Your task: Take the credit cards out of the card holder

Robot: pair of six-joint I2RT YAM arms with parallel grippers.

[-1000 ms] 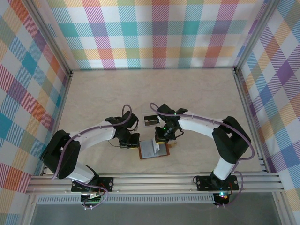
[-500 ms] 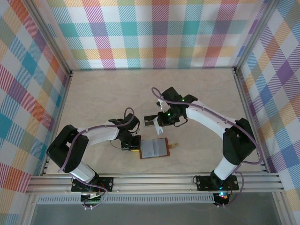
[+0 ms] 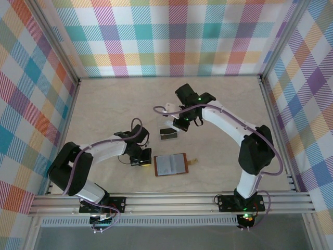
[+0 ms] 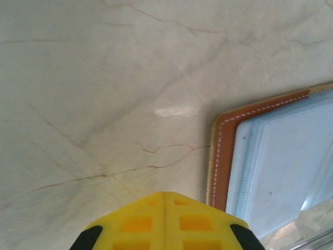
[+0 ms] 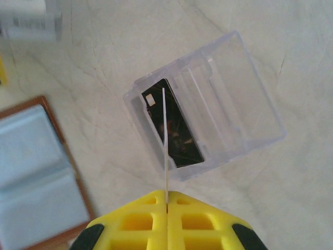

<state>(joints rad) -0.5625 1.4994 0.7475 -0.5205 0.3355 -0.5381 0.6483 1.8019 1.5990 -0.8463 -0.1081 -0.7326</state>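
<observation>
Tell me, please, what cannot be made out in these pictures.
- Held card: the right wrist view shows it edge-on between the right fingers, so its face is hidden.
- Wallet: cut off by the right edge of the left wrist view; whether its pockets hold cards is unclear.
- Pale object: blurred and cut by the top-left corner of the right wrist view.

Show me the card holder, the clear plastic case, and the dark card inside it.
card holder (image 3: pixel 170 164): top view, inside pocket
clear plastic case (image 5: pixel 237 104): right wrist view, bare base
dark card (image 5: pixel 179 130): right wrist view, middle
</observation>
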